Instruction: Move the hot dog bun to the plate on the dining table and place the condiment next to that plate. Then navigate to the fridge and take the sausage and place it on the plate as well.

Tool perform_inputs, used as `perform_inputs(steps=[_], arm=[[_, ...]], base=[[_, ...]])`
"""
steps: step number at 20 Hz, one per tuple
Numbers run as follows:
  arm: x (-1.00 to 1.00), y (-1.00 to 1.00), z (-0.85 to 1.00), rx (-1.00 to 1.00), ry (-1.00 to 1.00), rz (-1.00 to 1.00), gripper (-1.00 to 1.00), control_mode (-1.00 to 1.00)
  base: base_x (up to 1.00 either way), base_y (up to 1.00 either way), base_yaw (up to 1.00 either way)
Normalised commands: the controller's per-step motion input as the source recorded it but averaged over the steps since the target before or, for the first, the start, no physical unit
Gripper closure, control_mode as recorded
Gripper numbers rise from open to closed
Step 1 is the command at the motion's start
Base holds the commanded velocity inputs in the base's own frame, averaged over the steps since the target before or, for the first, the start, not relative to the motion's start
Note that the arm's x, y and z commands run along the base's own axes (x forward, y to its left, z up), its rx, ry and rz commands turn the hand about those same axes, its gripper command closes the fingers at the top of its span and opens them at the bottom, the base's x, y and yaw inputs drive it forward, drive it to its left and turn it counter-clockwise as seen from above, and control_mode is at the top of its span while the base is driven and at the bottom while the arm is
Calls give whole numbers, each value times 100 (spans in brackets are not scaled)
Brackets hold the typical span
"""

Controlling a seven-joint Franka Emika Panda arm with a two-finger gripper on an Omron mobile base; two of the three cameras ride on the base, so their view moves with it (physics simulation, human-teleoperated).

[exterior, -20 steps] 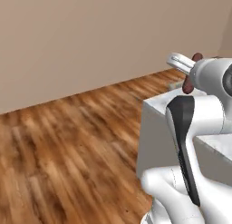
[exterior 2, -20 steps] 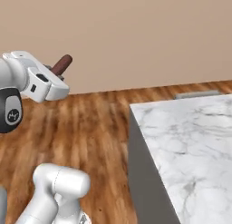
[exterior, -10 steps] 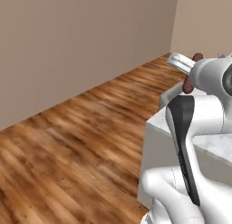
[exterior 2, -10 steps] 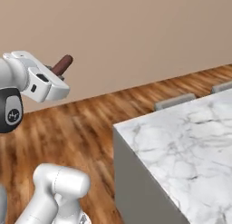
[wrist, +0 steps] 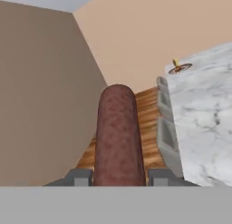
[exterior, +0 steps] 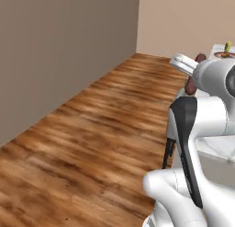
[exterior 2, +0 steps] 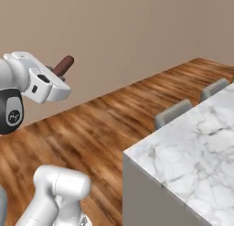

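Note:
My gripper (wrist: 120,177) is shut on the sausage (wrist: 118,132), a dark reddish-brown cylinder that juts out between the fingers (wrist: 79,177). From the right base view the sausage (exterior 2: 64,65) sticks up and to the right out of the raised hand (exterior 2: 58,74). The dining table (exterior 2: 196,147) with its veined marble top (wrist: 204,109) lies ahead to the right. Far off on it stands the plate (wrist: 180,68) with the yellow condiment (wrist: 176,62) just beside it; both also show small in the left base view, plate (exterior: 225,54) and condiment (exterior: 227,47). The hot dog bun is too small to make out. The fridge is out of view.
Grey chair backs (exterior 2: 173,113) (exterior 2: 215,88) line the table's near long side, seen as grey frames (wrist: 165,137) in the hand view. Wooden floor (exterior: 92,143) stretches to a brown wall (exterior: 59,51) and a beige wall (exterior 2: 119,33), which meet in a corner.
The whole picture has shifted: the base has turned, bringing the room corner, the chairs and more of the marble table into view. The hand keeps the sausage in the same raised pose.

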Motion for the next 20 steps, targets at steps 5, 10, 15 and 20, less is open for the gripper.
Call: perform_inputs(steps=[5,10,15,20], arm=[[0,0,0,0,0,0,100,100],[0,0,0,0,0,0,100,100],[0,0,0,0,0,0,100,100],[0,0,0,0,0,0,100,100]], base=[[59,94,-45],[66,90,-47],[72,86,-48],[77,71,-51]])
